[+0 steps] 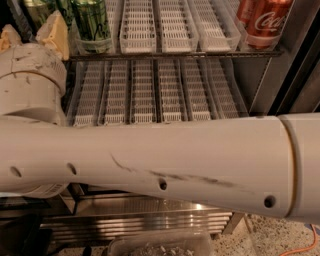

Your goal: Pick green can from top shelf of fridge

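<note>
A green can [92, 20] stands at the front left of the top shelf [175, 54] in the fridge [300, 65], in a white slotted tray. Another green can [36, 7] stands left of it, partly hidden. My gripper [30, 32] is at the upper left, just in front of the left green can. Its tan fingertips [54, 32] stand apart, open, with nothing held between them. My thick white arm [160, 165] crosses the whole view below the shelves.
A red Coca-Cola can [262, 20] stands at the right end of the top shelf. Empty white slotted trays [160, 25] fill the middle. The lower rack [150, 90] has several empty trays. The dark door frame is at the right, the stainless-steel base [150, 220] below.
</note>
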You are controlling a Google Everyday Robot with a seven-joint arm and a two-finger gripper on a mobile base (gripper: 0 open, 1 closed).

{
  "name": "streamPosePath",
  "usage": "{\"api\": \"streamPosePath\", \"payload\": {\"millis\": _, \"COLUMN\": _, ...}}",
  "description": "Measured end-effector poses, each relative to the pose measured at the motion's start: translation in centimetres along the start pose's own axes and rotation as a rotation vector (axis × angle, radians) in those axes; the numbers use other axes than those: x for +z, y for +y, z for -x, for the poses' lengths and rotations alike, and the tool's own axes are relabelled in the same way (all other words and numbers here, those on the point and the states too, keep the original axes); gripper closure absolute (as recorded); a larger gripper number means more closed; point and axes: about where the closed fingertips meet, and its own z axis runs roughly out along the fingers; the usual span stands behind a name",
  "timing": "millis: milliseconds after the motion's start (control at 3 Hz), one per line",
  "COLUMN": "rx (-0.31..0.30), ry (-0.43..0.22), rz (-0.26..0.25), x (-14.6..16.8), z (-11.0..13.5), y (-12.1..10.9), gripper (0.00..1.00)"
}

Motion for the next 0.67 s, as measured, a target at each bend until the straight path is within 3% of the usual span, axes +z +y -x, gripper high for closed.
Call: {"api": "streamPosePath", "payload": {"millis": 667, "rx": 0.02, "ry": 0.036, "rz": 0.01, "x": 1.56, "z": -0.89, "y": 0.04, "gripper": 0.34}}
